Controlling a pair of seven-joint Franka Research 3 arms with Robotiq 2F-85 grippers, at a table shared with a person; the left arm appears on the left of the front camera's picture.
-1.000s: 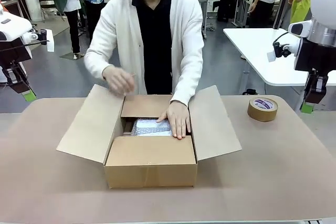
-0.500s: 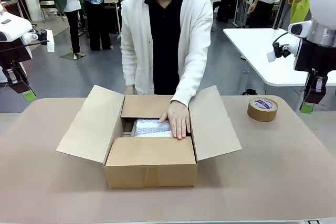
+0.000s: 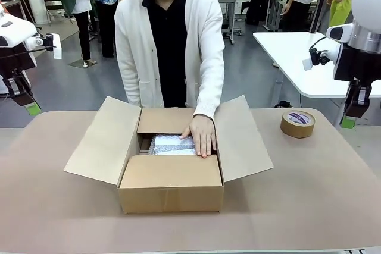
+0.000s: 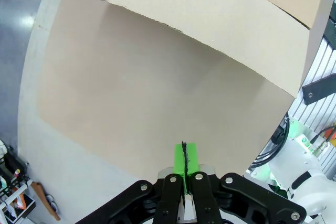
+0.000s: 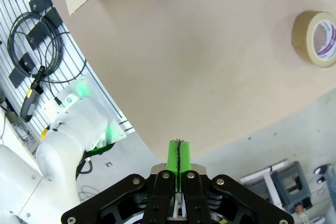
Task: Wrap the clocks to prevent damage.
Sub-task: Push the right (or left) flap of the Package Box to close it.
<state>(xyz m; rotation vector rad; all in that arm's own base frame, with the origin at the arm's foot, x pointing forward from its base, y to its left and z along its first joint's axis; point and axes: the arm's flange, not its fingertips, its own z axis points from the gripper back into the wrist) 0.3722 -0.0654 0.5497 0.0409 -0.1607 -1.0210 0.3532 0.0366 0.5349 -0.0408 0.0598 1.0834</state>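
— Progress?
— I see the clocks (image 3: 171, 144) already bubble-wrapped in the cardboard box (image 3: 171, 190) mid-tabletop, the person's hand (image 3: 202, 136) flat on them; sealing looks left.
— Grippers?
— My left gripper (image 4: 183, 157) and right gripper (image 5: 179, 153) hang pinched together, empty, off the side edges.

clocks (image 3: 168, 144) half hidden, under box flap (image 3: 171, 175)

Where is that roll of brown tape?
In the front view the tape roll lies flat on the right side of the table, between the cardboard box and the right gripper, nearer the gripper.
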